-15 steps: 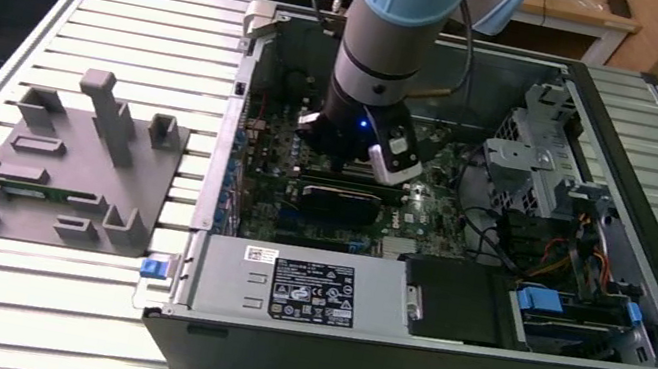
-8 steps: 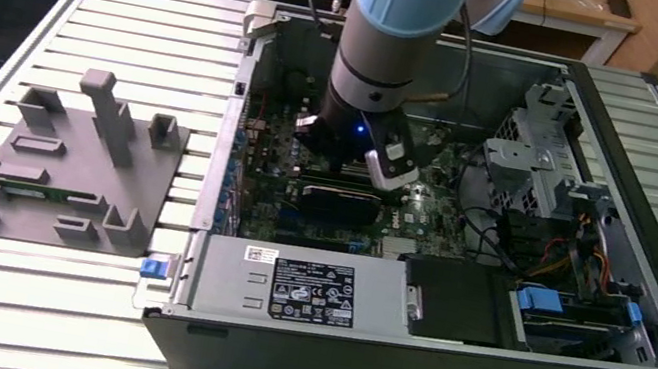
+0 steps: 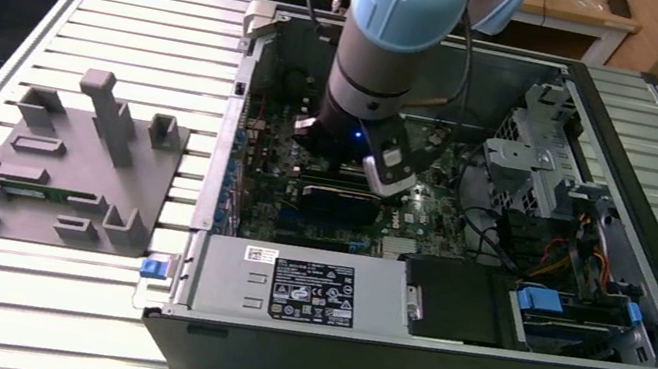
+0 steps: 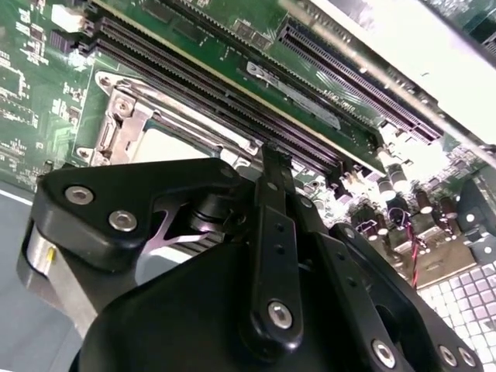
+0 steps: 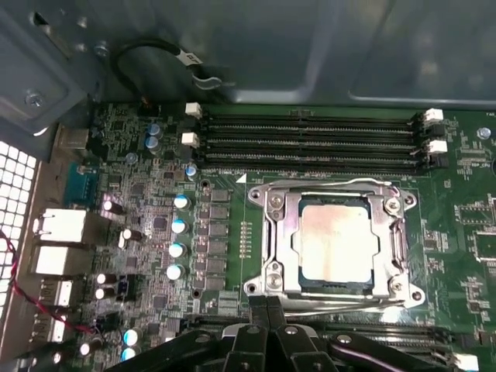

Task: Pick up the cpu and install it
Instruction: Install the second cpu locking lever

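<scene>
One cpu [image 5: 335, 242] seated in motherboard socket [image 5: 273, 232]; gripper [image 5: 267, 310] just beside it, fingers pressed together, holding nothing.

The cpu [image 5: 336, 239] showed a silvery-white top with a faint tan bloom, ringed by the socket frame [image 5: 273, 232] in bright bare metal. Around that frame the motherboard [image 5: 457, 209] was deep green. The gripper [image 5: 267, 306] was black, the arm's sleeve [image 3: 405, 0] pale blue.

We see even, bright room light outside; glare whitens the cpu [image 5: 335, 240] lid, and the close end effector [image 4: 273, 167] looks soft and dark.
</scene>
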### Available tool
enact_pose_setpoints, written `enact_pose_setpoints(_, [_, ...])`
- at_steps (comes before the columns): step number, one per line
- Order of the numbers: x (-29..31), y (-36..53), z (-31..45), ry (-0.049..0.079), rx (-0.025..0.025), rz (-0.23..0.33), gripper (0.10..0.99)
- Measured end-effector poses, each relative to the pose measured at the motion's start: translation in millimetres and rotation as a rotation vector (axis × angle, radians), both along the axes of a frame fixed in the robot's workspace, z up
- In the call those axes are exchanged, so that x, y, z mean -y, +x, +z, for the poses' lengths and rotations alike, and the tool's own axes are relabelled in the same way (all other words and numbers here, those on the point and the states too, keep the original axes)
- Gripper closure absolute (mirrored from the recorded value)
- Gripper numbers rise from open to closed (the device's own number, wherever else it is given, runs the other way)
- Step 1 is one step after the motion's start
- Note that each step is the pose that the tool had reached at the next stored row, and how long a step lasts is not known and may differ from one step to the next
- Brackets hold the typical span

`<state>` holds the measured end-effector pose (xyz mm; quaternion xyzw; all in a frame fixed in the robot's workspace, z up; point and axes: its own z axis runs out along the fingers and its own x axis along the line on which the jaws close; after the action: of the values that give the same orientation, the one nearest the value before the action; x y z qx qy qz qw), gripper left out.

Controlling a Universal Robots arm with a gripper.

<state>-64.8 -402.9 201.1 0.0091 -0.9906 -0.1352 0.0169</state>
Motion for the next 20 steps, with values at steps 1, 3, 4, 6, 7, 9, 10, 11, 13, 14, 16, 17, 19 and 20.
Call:
enact_pose_setpoints(1, [0.0, -0.4, -0.9, 0.002, 0.0001, 0.0, 0.98])
enact_pose_setpoints(3, [0.0, -1.2, -2.3, 0.003, -0.0001, 0.0, 0.98])
enact_pose_setpoints(4, [0.1, -2.0, -2.7, 0.004, -0.0001, 0.0, 0.98])
enact_pose_setpoints(6, [0.0, -4.9, -3.0, 0.005, 0.0, 0.0, 0.98])
enact_pose_setpoints(7, [0.0, -5.1, -3.4, 0.006, 0.0, 0.0, 0.98])
enact_pose_setpoints(9, [-0.1, -5.1, -4.7, 0.006, 0.0, 0.0, 0.98])
enact_pose_setpoints(10, [-0.2, -5.1, -5.4, 0.006, 0.0, 0.0, 0.98])
enact_pose_setpoints(11, [-0.4, -5.2, -6.0, 0.006, 0.0, 0.0, 0.98])
enact_pose_setpoints(13, [-0.6, -5.2, -7.0, 0.007, 0.0, 0.0, 0.98])
enact_pose_setpoints(14, [-0.8, -5.2, -7.4, 0.007, -0.0001, 0.0, 0.98])
enact_pose_setpoints(16, [-1.4, -5.4, -8.0, 0.007, -0.0004, 0.0, 0.98])
enact_pose_setpoints(17, [-2.0, -5.4, -8.5, 0.008, -0.0002, 0.0, 0.98])
enact_pose_setpoints(19, [-3.0, -5.5, -9.2, 0.009, 0.0001, 0.0, 0.98])
enact_pose_setpoints(20, [-3.5, -5.6, -9.6, 0.01, 0.0002, 0.0, 0.98])
